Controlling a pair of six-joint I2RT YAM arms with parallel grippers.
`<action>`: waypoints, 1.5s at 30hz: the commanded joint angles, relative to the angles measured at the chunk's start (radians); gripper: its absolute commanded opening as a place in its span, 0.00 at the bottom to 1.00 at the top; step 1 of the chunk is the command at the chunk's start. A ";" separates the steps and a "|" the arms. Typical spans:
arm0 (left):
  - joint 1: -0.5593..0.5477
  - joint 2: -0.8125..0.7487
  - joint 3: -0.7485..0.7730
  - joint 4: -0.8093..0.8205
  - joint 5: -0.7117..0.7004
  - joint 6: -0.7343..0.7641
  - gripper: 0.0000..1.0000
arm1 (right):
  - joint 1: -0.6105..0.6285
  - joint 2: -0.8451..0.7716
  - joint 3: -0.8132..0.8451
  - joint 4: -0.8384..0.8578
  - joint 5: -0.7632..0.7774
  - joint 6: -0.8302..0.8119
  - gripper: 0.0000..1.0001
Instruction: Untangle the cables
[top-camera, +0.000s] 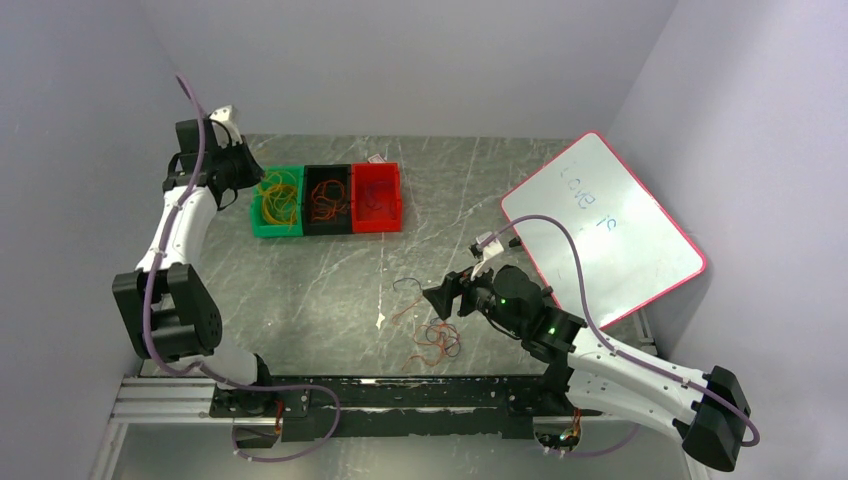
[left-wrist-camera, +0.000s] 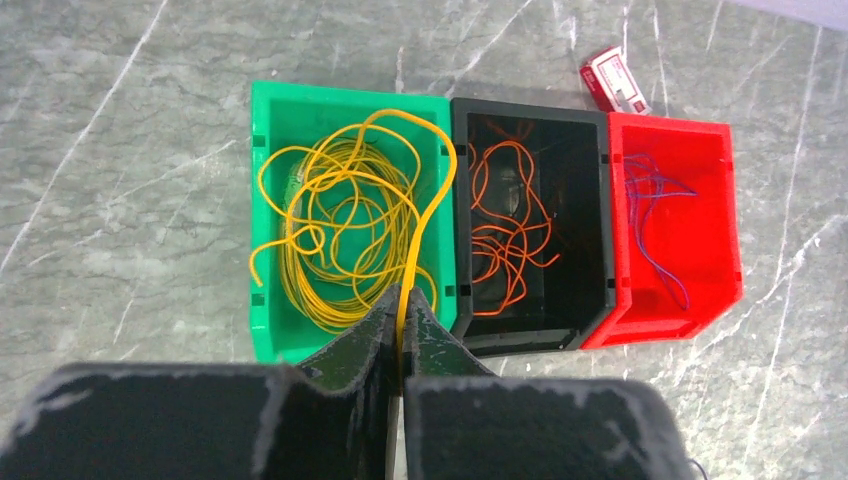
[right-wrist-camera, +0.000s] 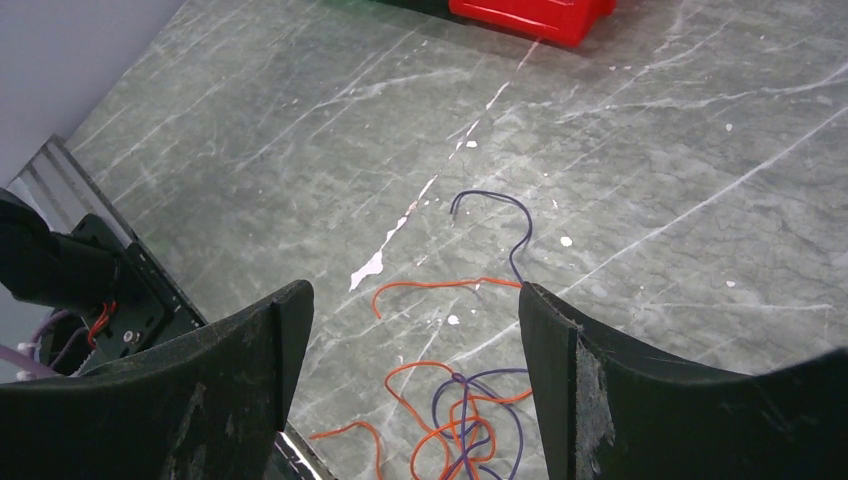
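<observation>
My left gripper (left-wrist-camera: 403, 300) is shut on a yellow cable (left-wrist-camera: 425, 215) that arcs up over the green bin (left-wrist-camera: 262, 130), which holds a coil of yellow cables (left-wrist-camera: 340, 230). In the top view this gripper (top-camera: 243, 165) hangs at the green bin's (top-camera: 262, 226) left edge. The black bin (left-wrist-camera: 590, 230) holds orange cables (left-wrist-camera: 505, 235). The red bin (left-wrist-camera: 715, 210) holds a purple cable (left-wrist-camera: 655, 200). My right gripper (right-wrist-camera: 415, 300) is open above a tangle of orange and purple cables (right-wrist-camera: 470, 415) on the table. The tangle also shows in the top view (top-camera: 432, 338), just left of the right gripper (top-camera: 445, 298).
A whiteboard with a pink rim (top-camera: 600, 225) lies at the right of the table. A small red and white packet (left-wrist-camera: 617, 80) lies behind the bins. The metal rail (top-camera: 380, 395) with the arm bases runs along the near edge.
</observation>
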 joint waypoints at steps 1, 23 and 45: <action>0.005 0.053 0.000 0.054 -0.014 -0.015 0.07 | -0.002 -0.004 0.010 0.012 -0.021 0.008 0.79; -0.009 0.269 -0.055 0.128 -0.022 -0.101 0.07 | -0.001 -0.023 0.006 0.016 -0.010 -0.010 0.79; -0.047 0.252 -0.030 0.089 -0.068 -0.109 0.36 | -0.002 -0.026 0.000 0.005 -0.014 -0.013 0.79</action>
